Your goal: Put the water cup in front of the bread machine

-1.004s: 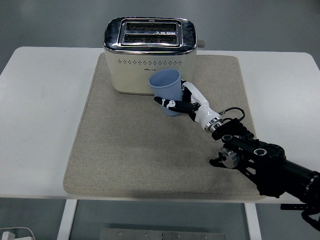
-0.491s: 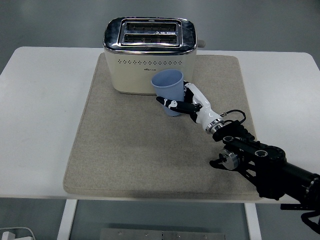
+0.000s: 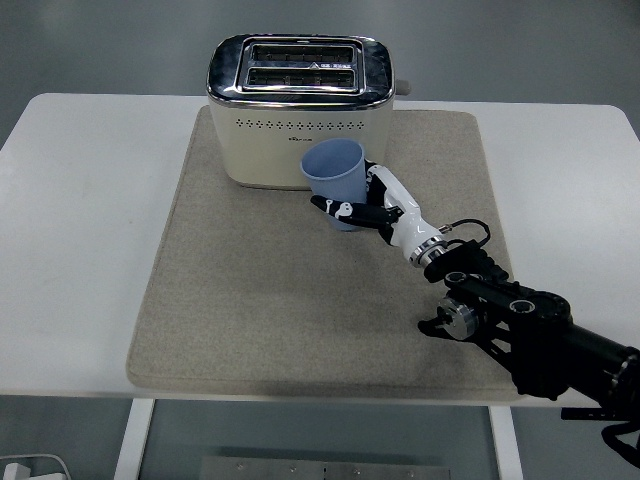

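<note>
A light blue cup (image 3: 336, 180) is tilted to the left over the beige mat (image 3: 260, 300), just in front of the cream and chrome toaster (image 3: 297, 110), at its right front corner. My right hand (image 3: 365, 207) reaches in from the lower right and its fingers wrap around the cup's lower part. The cup's base shows below the fingers, but I cannot tell whether it rests on the mat. The left arm is not in view.
The mat covers the middle of the white table (image 3: 70, 230). The toaster's lever (image 3: 403, 87) sticks out on its right side. My black right forearm (image 3: 530, 330) lies over the mat's front right corner.
The cup and my right hand shifted slightly right and toward me between the earliest frame and now; almost no movement in the last half second.
</note>
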{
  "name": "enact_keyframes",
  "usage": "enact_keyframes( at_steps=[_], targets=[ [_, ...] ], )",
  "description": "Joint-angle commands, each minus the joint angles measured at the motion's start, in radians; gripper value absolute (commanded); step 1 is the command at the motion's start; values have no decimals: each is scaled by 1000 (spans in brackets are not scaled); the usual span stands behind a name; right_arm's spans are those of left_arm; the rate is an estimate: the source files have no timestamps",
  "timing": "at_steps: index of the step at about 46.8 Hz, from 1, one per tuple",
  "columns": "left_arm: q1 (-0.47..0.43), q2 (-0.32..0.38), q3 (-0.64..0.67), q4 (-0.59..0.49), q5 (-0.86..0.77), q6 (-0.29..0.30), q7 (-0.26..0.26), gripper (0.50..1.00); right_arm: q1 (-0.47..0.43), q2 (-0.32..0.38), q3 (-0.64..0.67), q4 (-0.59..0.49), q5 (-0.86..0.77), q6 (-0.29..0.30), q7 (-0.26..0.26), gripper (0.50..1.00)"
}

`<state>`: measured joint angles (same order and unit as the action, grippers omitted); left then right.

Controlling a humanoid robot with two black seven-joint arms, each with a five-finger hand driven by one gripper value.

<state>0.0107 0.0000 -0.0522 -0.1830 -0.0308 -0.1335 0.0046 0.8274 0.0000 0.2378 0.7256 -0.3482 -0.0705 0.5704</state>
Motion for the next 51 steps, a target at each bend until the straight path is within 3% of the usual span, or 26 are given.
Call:
enact_keyframes(
  at_steps=[1,18,22,51],
  targets=[
    [0,0,0,0,0,0,0,1000,1,0,0,1,1,0,2,856],
    [0,0,0,-1,0,0,2,1000,-2,0,1,5,2,3,3,862],
    [0,0,0,-1,0,0,2,1000,-8,0,1,6,2,3,5,907],
    [0,0,2,-3,2,0,3,1000,-50,0,0,8,2,11,9,909]
  ],
)
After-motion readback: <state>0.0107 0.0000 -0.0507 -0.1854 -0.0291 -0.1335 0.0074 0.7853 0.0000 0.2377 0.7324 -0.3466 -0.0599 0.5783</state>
